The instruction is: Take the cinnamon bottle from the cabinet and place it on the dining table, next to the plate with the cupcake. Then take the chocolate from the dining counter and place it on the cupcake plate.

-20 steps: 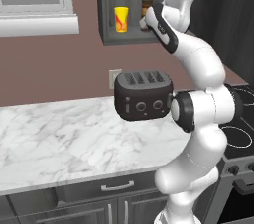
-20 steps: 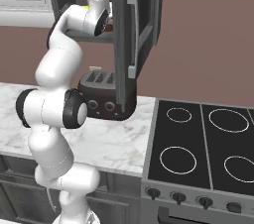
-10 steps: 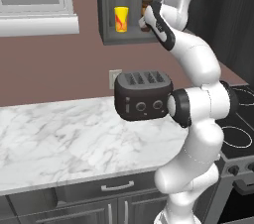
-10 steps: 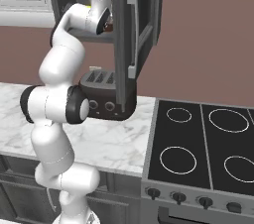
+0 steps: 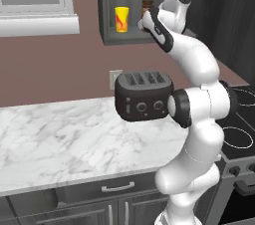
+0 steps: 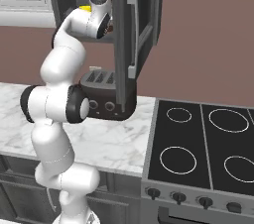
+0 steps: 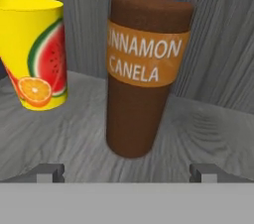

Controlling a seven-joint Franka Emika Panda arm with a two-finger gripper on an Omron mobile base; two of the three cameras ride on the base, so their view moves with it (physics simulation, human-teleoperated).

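The cinnamon bottle (image 7: 144, 74), brown with an orange label, stands upright on the cabinet shelf, straight ahead of my hand in the hand view. My gripper (image 7: 129, 171) is open, its two fingertips (image 7: 49, 171) spread wider than the bottle and just short of its base. From the left base view the bottle (image 5: 146, 6) shows in the open cabinet, with my gripper (image 5: 145, 21) reaching in at it. In the right base view my hand (image 6: 101, 20) is at the cabinet mouth, partly behind the door.
A yellow cup (image 7: 34, 52) with fruit print stands close to the bottle's left on the shelf (image 7: 74, 134). The open cabinet door (image 6: 126, 44) hangs to my right. A black toaster (image 5: 144, 94) sits on the marble counter (image 5: 60, 139); a stove (image 6: 203, 143) lies to the right.
My hand has edged a little further toward the shelf and the bottle. The jaws have stayed open.
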